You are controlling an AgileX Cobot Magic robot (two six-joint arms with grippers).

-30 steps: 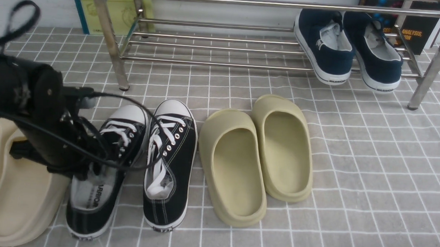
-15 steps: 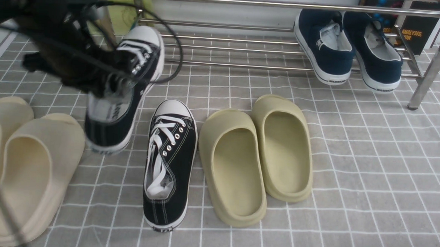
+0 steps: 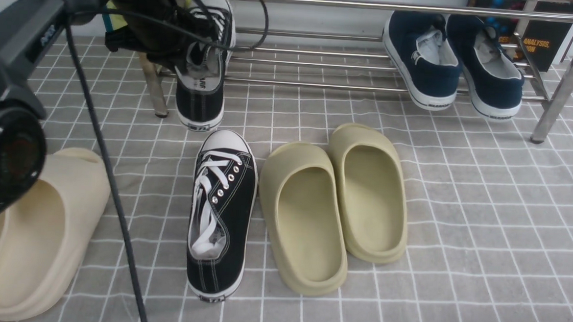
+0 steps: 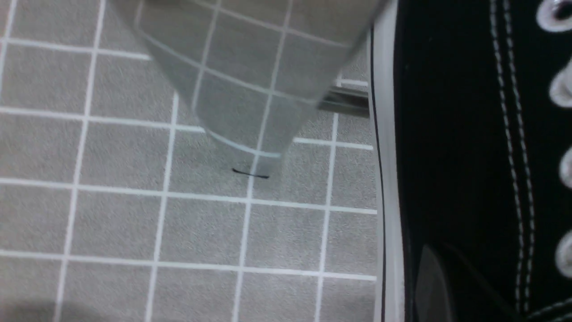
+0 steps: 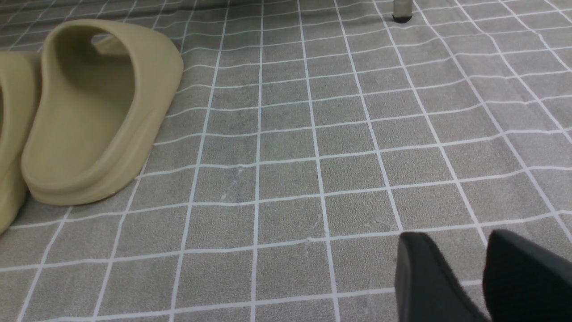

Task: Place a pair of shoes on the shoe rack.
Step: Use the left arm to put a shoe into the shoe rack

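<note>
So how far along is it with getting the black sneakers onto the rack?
Nothing finished yet. In hand: the left gripper holds one black sneaker at the left end of the shoe rack, toe over the lower bars. Left to do: the other sneaker lies on the floor beside the olive slides; the right gripper is open, empty.

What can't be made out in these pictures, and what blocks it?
Front view: hold of the left claw on the lifted black sneaker, behind the left arm.
Front view: cream slides, covered by that arm, cut by the edge.
Right wrist view: right claw, only fingertips above the edge.
</note>
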